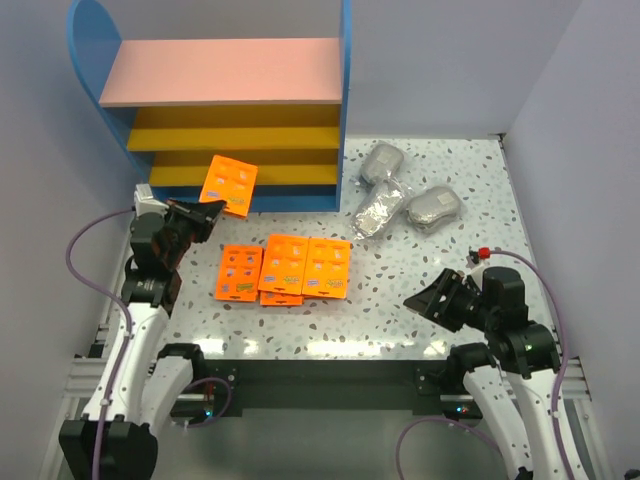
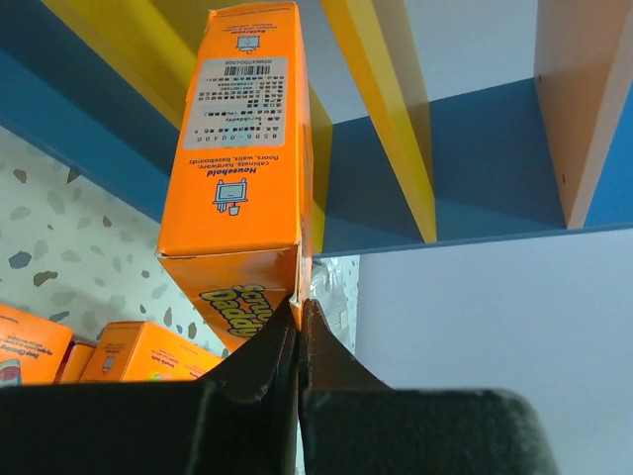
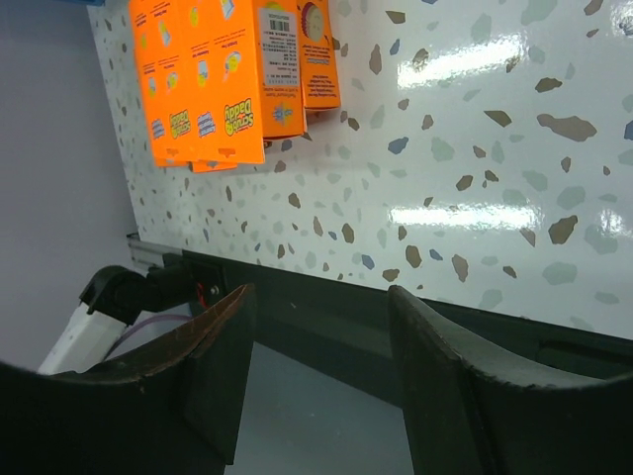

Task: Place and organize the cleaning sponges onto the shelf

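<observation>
My left gripper (image 1: 207,213) is shut on the edge of an orange sponge pack (image 1: 228,185) and holds it in the air just in front of the lower yellow shelves of the blue-framed shelf (image 1: 345,110). In the left wrist view the pack (image 2: 237,148) stands up from the closed fingers (image 2: 299,315). Several more orange packs (image 1: 288,267) lie flat on the table, also in the right wrist view (image 3: 213,74). Three grey bagged bundles (image 1: 383,195) lie right of the shelf. My right gripper (image 1: 428,299) is open and empty near the front edge.
The shelf has a pink top board (image 1: 220,72) and a rounded blue side panel (image 1: 88,40) on the left. The speckled table (image 1: 420,290) ends at a dark front rail (image 3: 326,307). Grey walls close in both sides.
</observation>
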Motion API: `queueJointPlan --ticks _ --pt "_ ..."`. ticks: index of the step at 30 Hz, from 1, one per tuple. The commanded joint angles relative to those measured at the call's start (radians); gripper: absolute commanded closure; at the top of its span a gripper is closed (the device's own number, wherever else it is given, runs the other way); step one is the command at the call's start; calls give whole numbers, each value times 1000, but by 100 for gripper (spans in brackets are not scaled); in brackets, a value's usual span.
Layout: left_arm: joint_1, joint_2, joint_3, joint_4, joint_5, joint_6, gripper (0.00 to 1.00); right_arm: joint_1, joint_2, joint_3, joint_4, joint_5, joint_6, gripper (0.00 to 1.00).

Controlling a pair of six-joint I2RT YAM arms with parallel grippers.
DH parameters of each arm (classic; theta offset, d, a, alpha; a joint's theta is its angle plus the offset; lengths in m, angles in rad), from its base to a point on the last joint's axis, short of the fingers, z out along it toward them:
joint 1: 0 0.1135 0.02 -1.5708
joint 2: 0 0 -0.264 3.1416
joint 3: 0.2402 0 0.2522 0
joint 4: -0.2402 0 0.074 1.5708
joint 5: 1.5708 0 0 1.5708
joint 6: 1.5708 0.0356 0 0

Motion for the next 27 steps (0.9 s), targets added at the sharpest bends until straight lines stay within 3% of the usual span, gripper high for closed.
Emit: queueJointPlan --ticks 1,10,19,27 --pt "44 60 4 178 66 -37 100 0 11 36 32 -23 -19 41" --pt "174 181 -56 370 179 -82 100 0 -3 19 32 -20 -18 40" --pt "439 363 -19 448 320 -48 100 0 19 25 40 -23 -37 40" --pt "504 556 53 547 405 -40 100 1 57 47 47 -20 -60 40"
